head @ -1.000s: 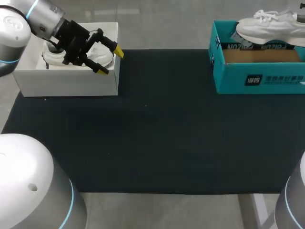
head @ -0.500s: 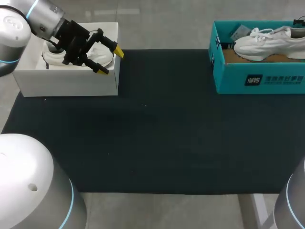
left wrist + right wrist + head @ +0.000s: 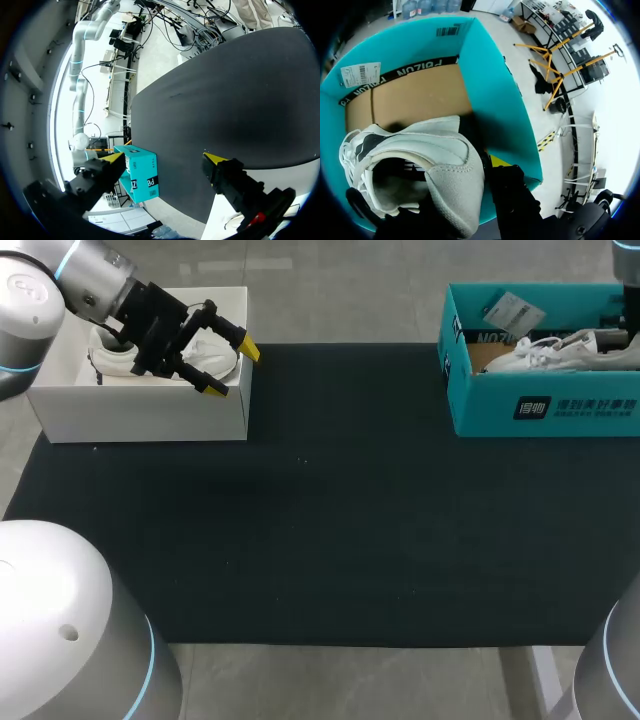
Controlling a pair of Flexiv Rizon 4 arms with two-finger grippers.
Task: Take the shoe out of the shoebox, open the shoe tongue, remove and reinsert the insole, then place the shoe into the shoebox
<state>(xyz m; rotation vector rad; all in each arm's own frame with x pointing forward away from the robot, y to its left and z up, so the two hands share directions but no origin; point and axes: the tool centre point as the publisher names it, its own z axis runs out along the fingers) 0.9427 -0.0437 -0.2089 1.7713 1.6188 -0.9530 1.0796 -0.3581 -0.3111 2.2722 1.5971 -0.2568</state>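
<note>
Matting (image 3: 330,540) stretches from the table's near edge to two far-corner boxes. Far left, the left gripper (image 3: 232,370) hangs spread over the white box's (image 3: 140,415) front rim. Far right, the right gripper (image 3: 452,195) pinches the shoe's (image 3: 560,352) heel inside the teal shoebox (image 3: 480,405).

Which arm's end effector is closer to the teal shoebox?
Right. The right end effector is inside the teal shoebox, gripping the white shoe; the left end effector hovers over the far white box.

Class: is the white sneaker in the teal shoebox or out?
In: the white sneaker lies between the walls of the teal cardboard shoebox, below its rim.
</note>
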